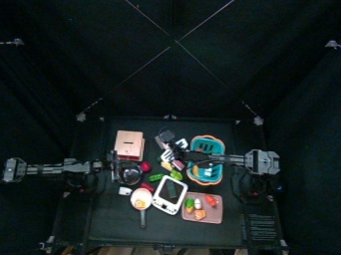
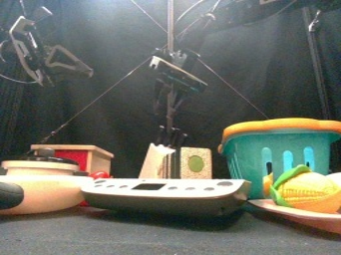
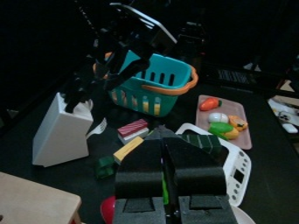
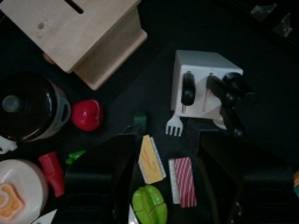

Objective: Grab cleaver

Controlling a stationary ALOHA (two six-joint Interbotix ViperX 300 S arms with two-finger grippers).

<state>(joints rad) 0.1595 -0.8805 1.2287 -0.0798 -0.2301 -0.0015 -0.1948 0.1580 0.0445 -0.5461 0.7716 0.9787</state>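
No readable text, labels, brands or nos. anywhere. Scale display too blurred to read; knife block, basket, wooden box show no markings.

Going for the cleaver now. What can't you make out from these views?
- Right wrist view: the knife block hides every blade; only black handles show, so which is the cleaver is unclear.
- Front view: the flat grey device covers the block's base.
- Top view: the handles are too small to tell apart.
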